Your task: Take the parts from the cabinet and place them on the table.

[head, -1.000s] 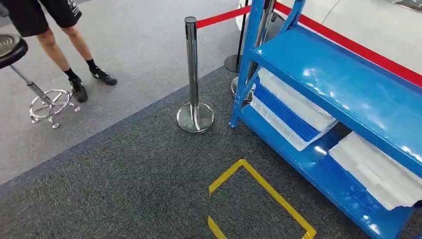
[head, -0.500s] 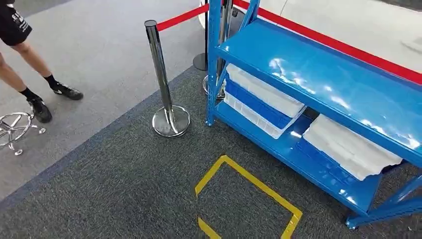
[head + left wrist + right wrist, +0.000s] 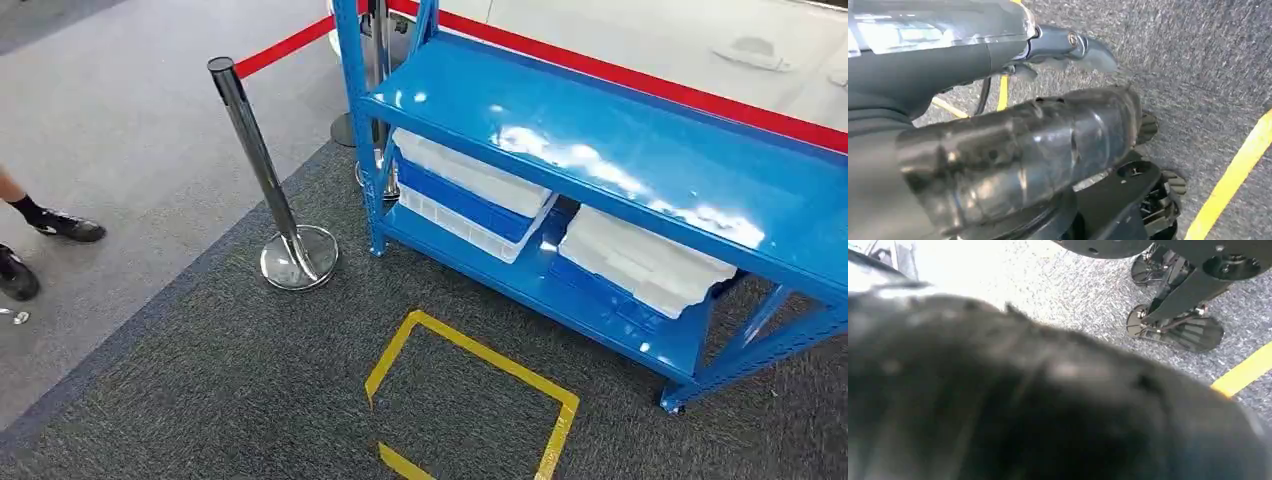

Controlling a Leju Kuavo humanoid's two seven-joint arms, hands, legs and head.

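While the blue cabinet (image 3: 610, 150) stands at two o'clock, two white-and-blue bins (image 3: 470, 195) sit on its lower shelf. Left hand (image 3: 1018, 150) hangs empty, fingers loosely apart; right hand (image 3: 1048, 405) is blurred, grip undeterminable.

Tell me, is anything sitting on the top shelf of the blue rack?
No. The top shelf of the blue rack is bare and glossy; the white and blue bins sit on the lower shelf.

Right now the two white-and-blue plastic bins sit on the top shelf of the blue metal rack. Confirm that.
Not the top shelf: in the head view the two white-and-blue plastic bins sit on the lower shelf of the blue metal rack.
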